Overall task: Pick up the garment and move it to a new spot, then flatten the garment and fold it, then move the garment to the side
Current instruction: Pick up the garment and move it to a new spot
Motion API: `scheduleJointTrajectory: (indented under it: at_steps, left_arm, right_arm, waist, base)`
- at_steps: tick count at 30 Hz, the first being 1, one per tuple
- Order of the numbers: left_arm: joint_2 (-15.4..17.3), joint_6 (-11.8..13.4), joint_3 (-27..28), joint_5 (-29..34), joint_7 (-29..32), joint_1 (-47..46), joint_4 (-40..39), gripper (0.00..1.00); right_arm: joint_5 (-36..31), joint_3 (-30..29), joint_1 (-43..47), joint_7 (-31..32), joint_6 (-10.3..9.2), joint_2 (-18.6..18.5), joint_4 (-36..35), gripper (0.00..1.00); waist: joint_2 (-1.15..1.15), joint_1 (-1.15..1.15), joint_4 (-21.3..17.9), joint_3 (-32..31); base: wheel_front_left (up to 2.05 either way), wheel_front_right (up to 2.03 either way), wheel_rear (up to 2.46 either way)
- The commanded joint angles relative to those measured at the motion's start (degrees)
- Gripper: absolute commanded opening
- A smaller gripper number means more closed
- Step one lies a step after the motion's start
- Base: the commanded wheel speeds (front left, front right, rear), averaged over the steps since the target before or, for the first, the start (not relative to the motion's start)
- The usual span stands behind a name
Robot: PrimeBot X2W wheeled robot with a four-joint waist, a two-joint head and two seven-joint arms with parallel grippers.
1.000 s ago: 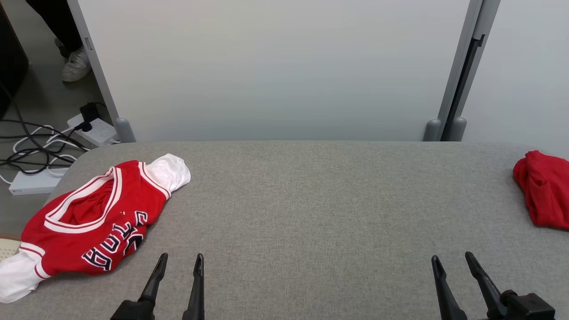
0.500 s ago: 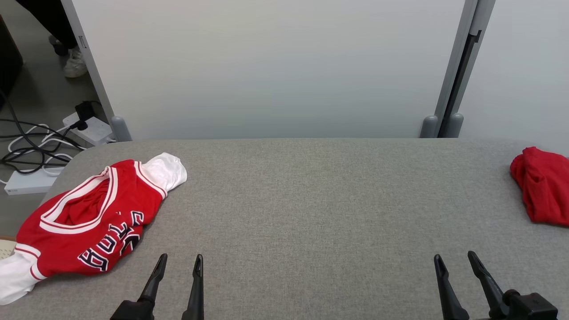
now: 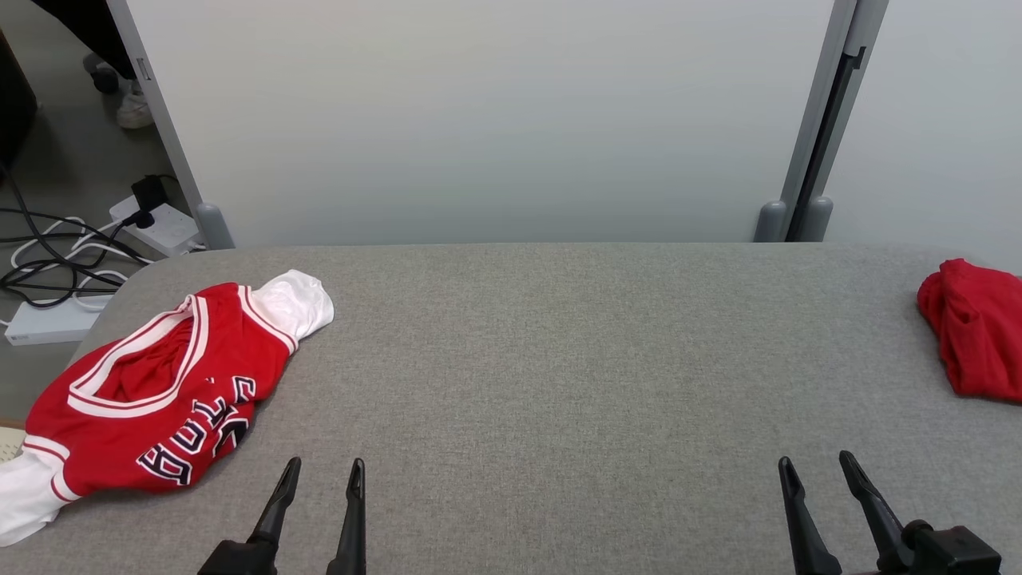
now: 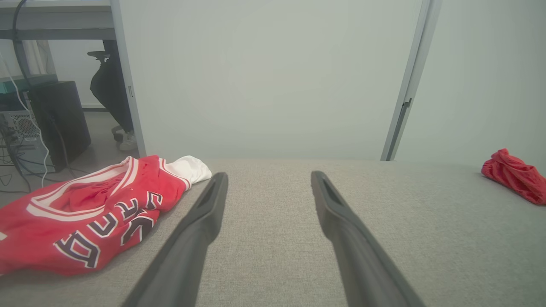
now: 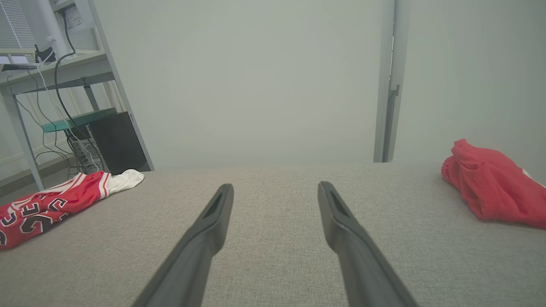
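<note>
A red and white jersey (image 3: 160, 383) with dark lettering lies crumpled at the left end of the grey padded table (image 3: 559, 359), one white sleeve hanging over the edge. It also lies left of the fingers in the left wrist view (image 4: 85, 213) and far left in the right wrist view (image 5: 47, 207). A second, plain red garment (image 3: 970, 331) lies bunched at the table's right edge (image 4: 514, 175) (image 5: 490, 187). My left gripper (image 3: 323, 463) (image 4: 268, 175) stands open near the front edge, just right of the jersey and apart from it. My right gripper (image 3: 814, 459) (image 5: 275, 185) is open at the front right, holding nothing.
A pale partition wall (image 3: 479, 120) rises right behind the table. On the floor at the left lie cables and white power strips (image 3: 152, 224), with a person's shoe (image 3: 132, 112) further back. A dark computer tower (image 4: 59, 119) stands beyond the jersey.
The head camera has shifted slightly, so the table and garments sit a little higher in the picture. The person's foot at the upper left has stepped back. Both grippers stay put and open.
</note>
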Motion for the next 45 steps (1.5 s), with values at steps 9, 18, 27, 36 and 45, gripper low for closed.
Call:
scheduleJointTrajectory:
  at_steps: [9, 18, 27, 36, 45]
  left_arm:
    - [-0.06, -0.24, 2.06, -0.56, -0.59, -2.45, -1.21, 1.0]
    - [-0.06, -0.09, 2.11, -1.23, -0.59, -2.67, -1.24, 1.0]
    - [-0.06, 0.24, 2.86, -2.5, -0.59, -3.26, -1.72, 1.0]
    - [-0.06, 0.15, 4.38, -1.18, -0.59, -2.95, -2.43, 1.0]
    - [-0.06, -0.6, 5.09, -0.37, -0.59, -3.05, -2.37, 1.0]
  right_arm:
    - [0.31, 1.25, -1.35, -0.35, -0.01, -0.35, -1.86, 1.0]
    - [0.42, 0.82, -1.24, -0.35, -0.01, -0.2, -1.94, 1.0]
    - [0.9, 1.06, -1.01, -0.35, -0.01, 0.13, -2.14, 1.0]
    - [1.37, 1.66, -1.36, -0.35, -0.01, 0.41, -2.01, 1.0]
    - [1.65, 2.02, -1.52, -0.35, -0.01, 0.57, -1.98, 1.0]
  waist:
    - [0.0, 0.0, 0.01, -0.12]
    - [0.0, 0.0, 0.64, 0.1]
    - [0.0, 0.0, 5.45, 0.21]
    - [0.0, 0.0, 12.74, 0.25]
    - [0.0, 0.0, 19.46, 0.22]
  base:
    - [0.0, 0.0, 0.0]
    - [0.0, 0.0, 0.0]
    - [0.0, 0.0, 0.0]
    - [0.0, 0.0, 0.0]
    - [0.0, 0.0, 0.0]
